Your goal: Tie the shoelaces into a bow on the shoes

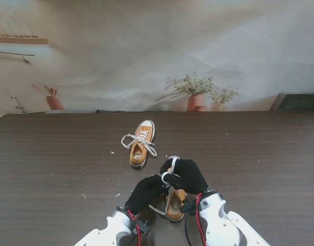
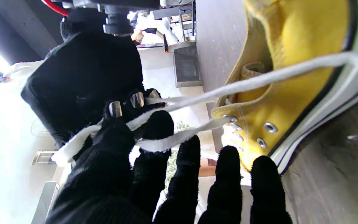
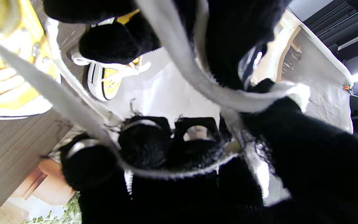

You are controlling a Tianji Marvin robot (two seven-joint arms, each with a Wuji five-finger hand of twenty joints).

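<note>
A mustard-yellow sneaker (image 1: 176,200) lies close to me, its toe pointing away, mostly covered by both black-gloved hands. My left hand (image 1: 144,193) reaches in from the left; its thumb and forefinger (image 2: 154,124) pinch a white lace (image 2: 259,81) that runs taut from the shoe's eyelets (image 2: 269,127). My right hand (image 1: 187,175) hovers over the toe end, with lace strands (image 3: 179,62) looped around its curled fingers (image 3: 141,146). A small white lace loop (image 1: 169,175) shows between the two hands. Farther off is the second yellow sneaker (image 1: 140,148), its laces (image 1: 139,139) tied in a bow.
The dark wooden table (image 1: 54,164) carries scattered pale crumbs (image 1: 117,195). A printed backdrop with potted plants (image 1: 198,95) hangs behind the far edge, and a dark box (image 1: 299,101) sits at the back right.
</note>
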